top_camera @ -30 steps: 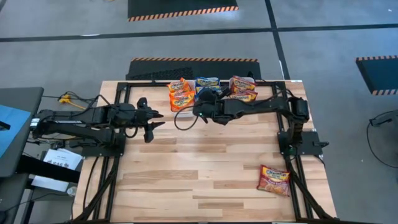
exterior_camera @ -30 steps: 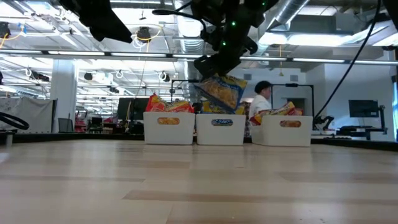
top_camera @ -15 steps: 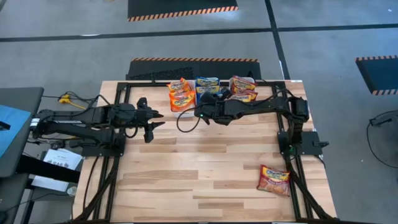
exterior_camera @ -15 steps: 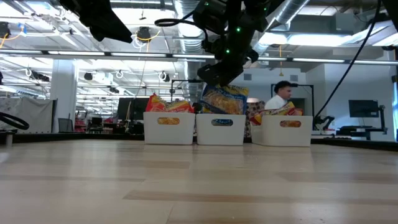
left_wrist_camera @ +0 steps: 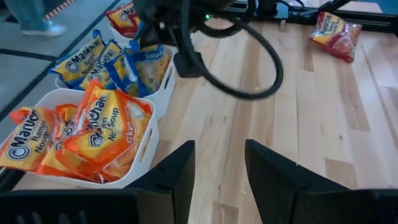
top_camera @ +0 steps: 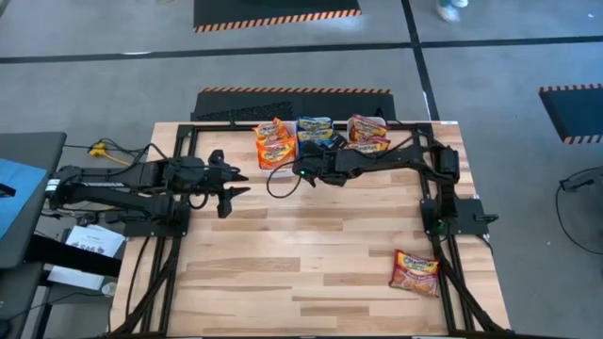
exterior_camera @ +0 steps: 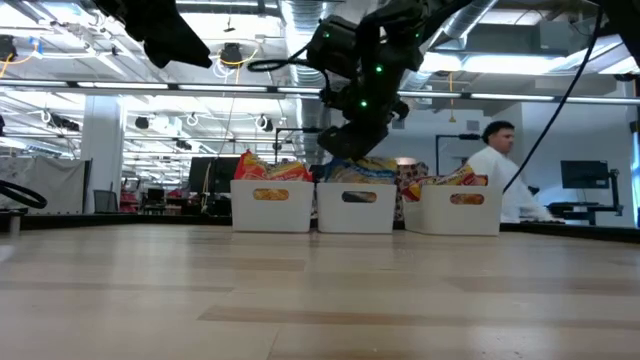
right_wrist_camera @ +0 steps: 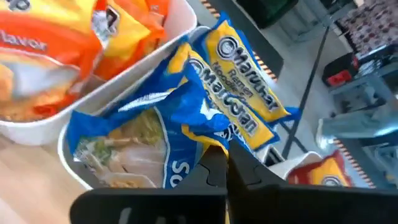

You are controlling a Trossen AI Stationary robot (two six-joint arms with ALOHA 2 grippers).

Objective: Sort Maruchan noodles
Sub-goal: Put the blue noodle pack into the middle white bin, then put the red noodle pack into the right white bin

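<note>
Grey concrete floor (top_camera: 94, 85) crossed by dark lines, with black mats edged in orange-black stripes (top_camera: 278, 14). Beyond, open workshop: white columns (exterior_camera: 100, 160), ceiling ducts (exterior_camera: 300, 30), strip lights (exterior_camera: 250, 88).

Ceiling lamps (exterior_camera: 230, 52) are lighting the scene evenly; the packets (right_wrist_camera: 186, 118) are blurring close up, toward nine o'clock.

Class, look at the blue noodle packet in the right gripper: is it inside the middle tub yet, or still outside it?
Partly in. The blue packet hangs into the middle tub, with the right gripper shut on its upper edge.
</note>
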